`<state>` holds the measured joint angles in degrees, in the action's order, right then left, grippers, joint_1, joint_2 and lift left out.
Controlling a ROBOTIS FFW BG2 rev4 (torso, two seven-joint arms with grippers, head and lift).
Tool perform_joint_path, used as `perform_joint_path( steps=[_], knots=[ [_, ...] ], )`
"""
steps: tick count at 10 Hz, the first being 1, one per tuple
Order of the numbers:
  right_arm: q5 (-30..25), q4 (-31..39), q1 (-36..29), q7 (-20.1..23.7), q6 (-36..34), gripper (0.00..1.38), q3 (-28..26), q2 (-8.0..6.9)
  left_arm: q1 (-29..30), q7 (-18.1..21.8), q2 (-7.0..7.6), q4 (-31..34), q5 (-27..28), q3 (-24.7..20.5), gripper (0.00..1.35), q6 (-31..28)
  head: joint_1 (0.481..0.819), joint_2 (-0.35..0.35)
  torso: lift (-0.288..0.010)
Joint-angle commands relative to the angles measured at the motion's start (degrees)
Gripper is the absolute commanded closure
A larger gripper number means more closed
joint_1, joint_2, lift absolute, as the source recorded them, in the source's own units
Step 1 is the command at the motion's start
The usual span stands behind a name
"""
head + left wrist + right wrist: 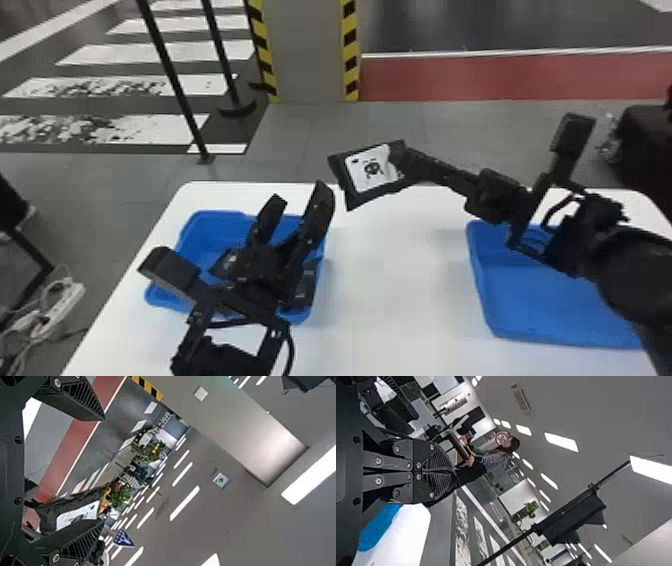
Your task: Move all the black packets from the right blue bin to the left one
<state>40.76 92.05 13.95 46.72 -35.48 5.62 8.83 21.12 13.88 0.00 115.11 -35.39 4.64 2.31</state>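
the right tool (404, 159) is clamped on the packet (371, 171), up near the tabletop (395, 280)'s far edge; the left bin (200, 232) lies leftward and closer in, beneath the left tool (300, 194), fingers spread.

A grey pillar (306, 50) with yellow-and-black edges stands near two black poles (172, 76).

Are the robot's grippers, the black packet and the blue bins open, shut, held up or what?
Left gripper: open, empty
Right gripper: shut on the packet
Black packet: held up, tilted
Left blue bin: upright, open-topped
Right blue bin: upright, open-topped
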Motion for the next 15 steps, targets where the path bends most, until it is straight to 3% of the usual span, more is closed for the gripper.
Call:
perform_joint_path(
  steps=[1, 6, 7, 8, 14, 15],
  knots=[
    [1.78, -1.42, 1.66, 0.39, -0.10, 1.16, 2.81, -0.30, -0.31, 0.00, -0.15, 0.55, -0.03, 0.63, 0.11, -0.90, 0.650, 0.133, -0.110],
    [4.77, -5.08, 4.33, 1.44, -0.38, 1.16, 8.61, -0.92, -1.29, 0.71, -0.15, 0.98, -2.31, 2.04, 0.14, -3.72, 0.646, 0.168, -0.110],
    [4.86, -5.22, 4.48, 1.53, -0.38, 1.16, 8.79, -0.92, -1.29, 0.97, -0.15, 0.98, -2.14, 2.04, 0.52, -3.72, 0.648, 0.175, -0.110],
    [4.95, -5.08, 4.48, 1.53, -0.38, 1.16, 8.79, -0.92, -1.01, 0.62, -0.15, 0.98, -1.87, 2.04, 1.23, -0.90, 0.649, 0.177, -0.110],
    [6.35, -5.92, 5.04, 1.53, 2.15, 1.16, 8.53, -0.92, -0.59, 0.18, -0.15, 0.98, -1.70, 1.95, 1.22, 1.77, 0.631, 0.198, -0.110],
    [6.35, -6.20, 5.32, 1.53, 3.56, 1.08, 8.53, -0.92, -0.59, 0.18, -0.15, 0.98, -1.70, 2.13, 1.22, 1.77, 0.629, 0.196, -0.110]
  ],
)
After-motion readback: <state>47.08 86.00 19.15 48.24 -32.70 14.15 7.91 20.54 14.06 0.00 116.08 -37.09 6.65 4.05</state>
